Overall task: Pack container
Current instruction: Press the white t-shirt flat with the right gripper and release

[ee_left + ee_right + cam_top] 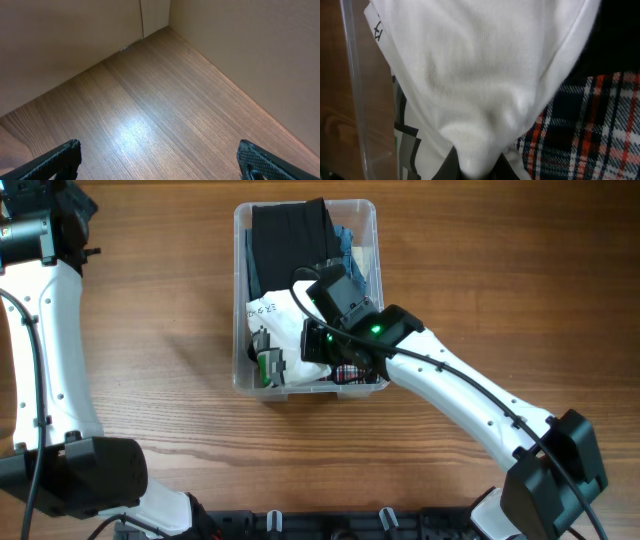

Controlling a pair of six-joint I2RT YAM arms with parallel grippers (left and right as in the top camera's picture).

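The clear plastic container (240, 220) stands at the table's middle back. It holds a black garment (288, 235), a blue one (352, 250), a plaid one (350, 373) and a white garment (285, 315). My right gripper (322, 345) is down inside the container's near end, shut on a fold of the white garment (485, 75). The plaid garment (585, 125) lies beside it, and the container wall (355, 90) is at the left. My left gripper (160, 160) is open and empty over bare wood at the table's far left corner.
Tan walls (240, 45) meet in a corner behind the left gripper. The right arm (470, 405) stretches from the front right across to the container. The left arm (50, 350) runs along the left edge.
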